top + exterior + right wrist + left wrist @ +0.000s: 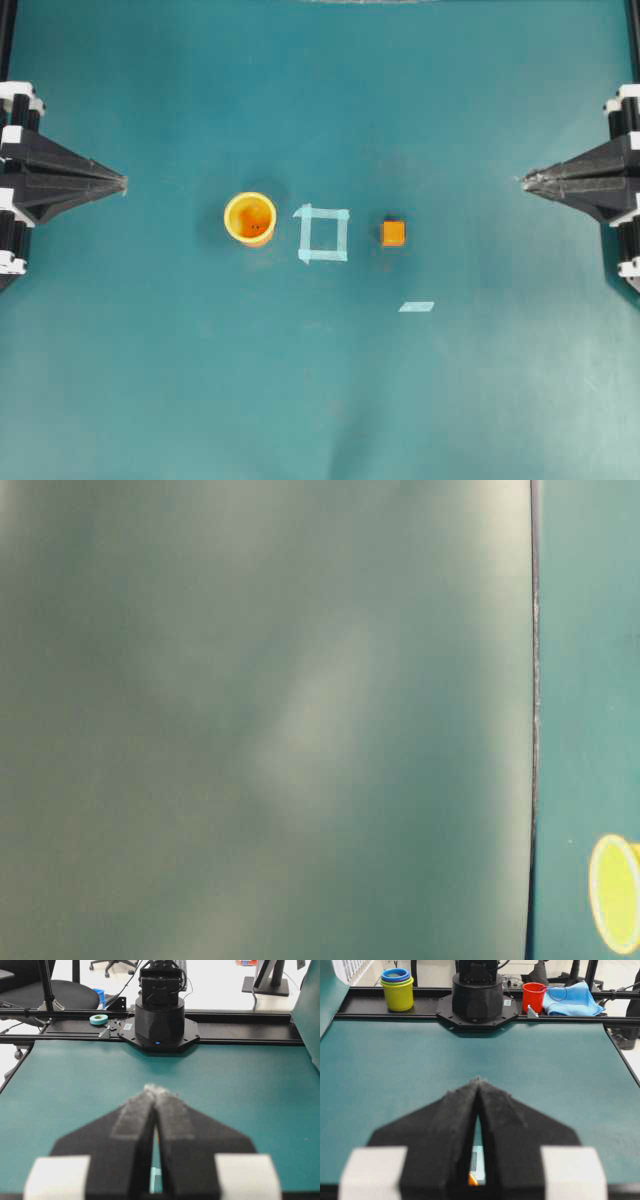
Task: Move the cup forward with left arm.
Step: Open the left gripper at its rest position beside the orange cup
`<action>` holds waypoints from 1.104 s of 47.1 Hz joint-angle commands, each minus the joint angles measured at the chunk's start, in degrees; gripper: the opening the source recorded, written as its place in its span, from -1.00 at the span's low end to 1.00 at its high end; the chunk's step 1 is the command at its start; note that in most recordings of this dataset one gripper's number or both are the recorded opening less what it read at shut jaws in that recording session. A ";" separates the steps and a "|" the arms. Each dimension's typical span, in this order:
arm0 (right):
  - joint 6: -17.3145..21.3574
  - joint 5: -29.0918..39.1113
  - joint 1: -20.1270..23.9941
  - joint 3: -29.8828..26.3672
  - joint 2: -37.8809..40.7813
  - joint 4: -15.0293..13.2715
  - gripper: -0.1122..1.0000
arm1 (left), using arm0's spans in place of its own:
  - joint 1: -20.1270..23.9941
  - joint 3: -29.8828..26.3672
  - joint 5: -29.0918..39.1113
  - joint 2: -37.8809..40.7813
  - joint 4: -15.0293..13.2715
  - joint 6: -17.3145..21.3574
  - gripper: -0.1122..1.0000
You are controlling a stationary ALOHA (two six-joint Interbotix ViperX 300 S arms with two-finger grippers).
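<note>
Meeting at their tips, the fingers of the left gripper are clenched on nothing, and they sit at the left edge of the table in the overhead view. The right gripper has its fingers pressed together in the same way, also with nothing between them, at the right edge. Both grippers point toward the middle and are well apart from every object.

The cup stands upright on the table, left of center, with its open side up. Just beside it on the right is a square of light tape, and further right lies a small orange cube. A short tape strip lies below the cube.
</note>
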 commanded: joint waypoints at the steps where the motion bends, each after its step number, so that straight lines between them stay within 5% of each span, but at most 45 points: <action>1: -0.09 -0.35 0.00 -1.32 0.26 0.09 -0.81 | 0.18 -0.79 3.78 0.09 0.35 0.62 -0.81; 32: -0.18 2.11 0.00 -3.87 3.25 0.09 -0.81 | 1.14 -2.20 22.24 1.14 0.35 0.35 -0.80; 44: -0.09 1.93 0.00 -4.13 4.39 0.09 -0.81 | 1.23 -2.99 22.41 0.09 0.35 0.62 -0.78; 48: -0.09 1.93 0.00 -4.13 4.39 0.00 -0.81 | 1.23 -2.99 22.50 0.18 0.35 0.09 -0.69; 52: -0.09 1.93 0.00 -4.13 4.39 0.09 -0.81 | 1.23 -2.81 22.94 0.26 0.44 0.09 -0.38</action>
